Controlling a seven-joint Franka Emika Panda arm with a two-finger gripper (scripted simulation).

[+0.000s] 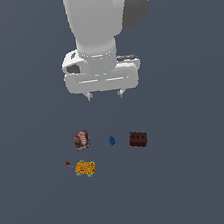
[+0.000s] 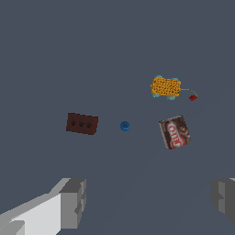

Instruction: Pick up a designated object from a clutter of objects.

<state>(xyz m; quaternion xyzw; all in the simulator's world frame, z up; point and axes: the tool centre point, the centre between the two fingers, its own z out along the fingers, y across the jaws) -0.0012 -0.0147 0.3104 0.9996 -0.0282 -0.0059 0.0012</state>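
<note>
We are hovering the end effector [image 1: 105,96] high above the surface [image 1: 204,182], its fingers spread wide and grasping nothing. Going from the exterior view's left: the orange block [image 1: 85,167] is lying lowest and nearest that side, with a tiny red marker [image 1: 68,163] just beside it; the printed box [image 1: 81,140] is sitting near it, farther up; then the blue piece [image 1: 112,140], then the brick [image 1: 138,139], each apart from the others. We judge we are in the approach step, nothing lifted yet. The next move is calling for us to shift over the orange block, line the fingers across it, and descend clear of the box.
</note>
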